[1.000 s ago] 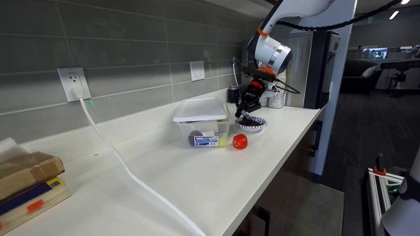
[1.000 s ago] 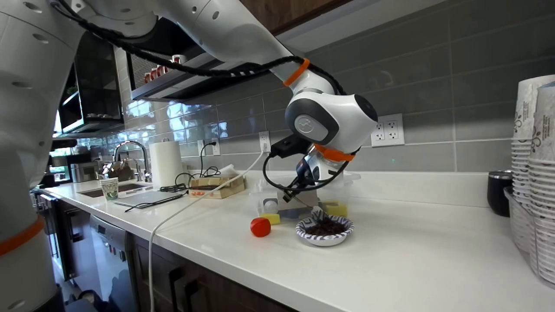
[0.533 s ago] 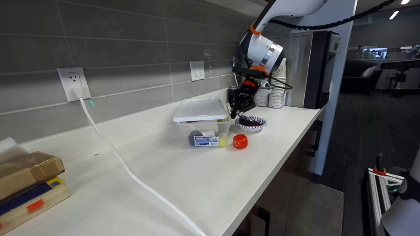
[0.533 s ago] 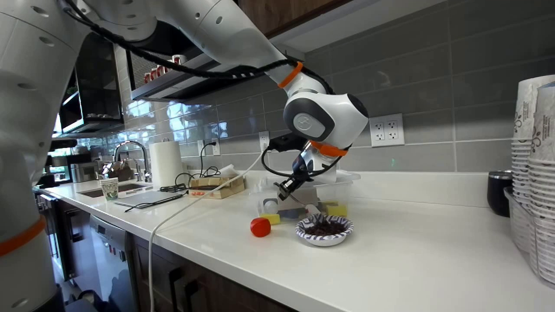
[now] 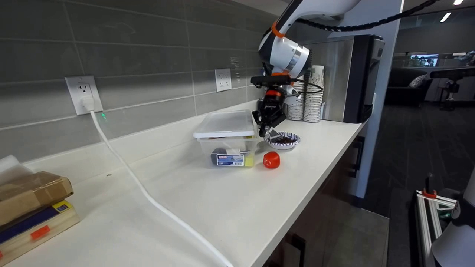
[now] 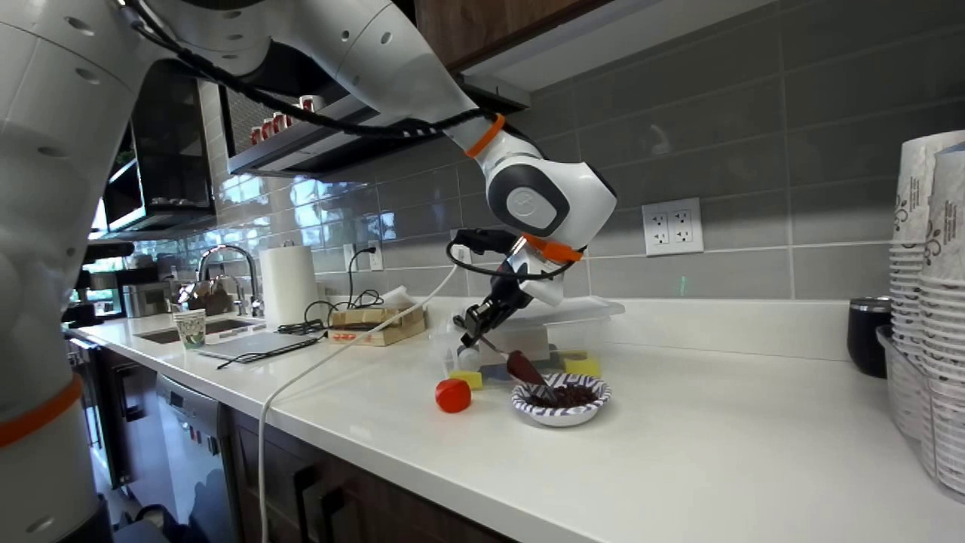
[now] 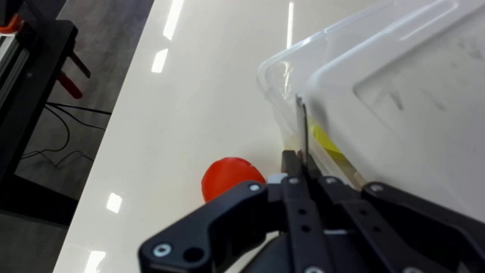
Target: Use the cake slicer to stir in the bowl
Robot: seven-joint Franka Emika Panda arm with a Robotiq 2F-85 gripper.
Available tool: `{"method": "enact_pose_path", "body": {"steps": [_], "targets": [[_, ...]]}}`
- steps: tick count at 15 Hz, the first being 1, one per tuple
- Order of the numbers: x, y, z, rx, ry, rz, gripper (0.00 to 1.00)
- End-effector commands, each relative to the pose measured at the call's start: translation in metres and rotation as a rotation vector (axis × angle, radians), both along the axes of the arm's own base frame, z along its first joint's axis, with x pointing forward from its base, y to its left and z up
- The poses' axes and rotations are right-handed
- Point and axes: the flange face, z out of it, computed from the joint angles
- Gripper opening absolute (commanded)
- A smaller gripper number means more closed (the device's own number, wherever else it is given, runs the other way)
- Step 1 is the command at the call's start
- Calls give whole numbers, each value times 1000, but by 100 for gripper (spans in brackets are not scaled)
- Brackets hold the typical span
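The cake slicer (image 6: 524,368) leans into the bowl (image 6: 565,417), its blade crossing the rim and its tip down by the dark bits (image 6: 579,395) inside, mid-stir by my reading. In the last second my sweep has drawn the blade back toward the rim, and more of it now shows outside the bowl. The bowl itself has slid a touch the same way, a sign, I judge, that the metal is bearing on the wall rather than only turning the contents. The gripper (image 7: 302,163), tilted above and to one side of the bowl, has its fingers pressed together around the thin handle. Just beside it, the lidded plastic box (image 5: 225,133) has also shifted slightly along the sweep; whether the fingers touch it, I cannot tell. The red ball (image 5: 271,160) sits unmoved on the counter (image 5: 219,200) near the box. The next stroke, I judge, should swing back to the bowl's middle, lighter, before bowl or box travels further.
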Motion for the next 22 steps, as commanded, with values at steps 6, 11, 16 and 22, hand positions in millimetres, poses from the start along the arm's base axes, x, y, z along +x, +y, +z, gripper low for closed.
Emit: {"method": "enact_pose_path", "body": {"steps": [6,11,16,22], "targets": [[8,10,8,-47,90,12,1],[13,-4,17,-145,67,-65,1],[13,-14,9,-174,70,-105,1],[20,-8,-6,-146,35,-107,1]]}}
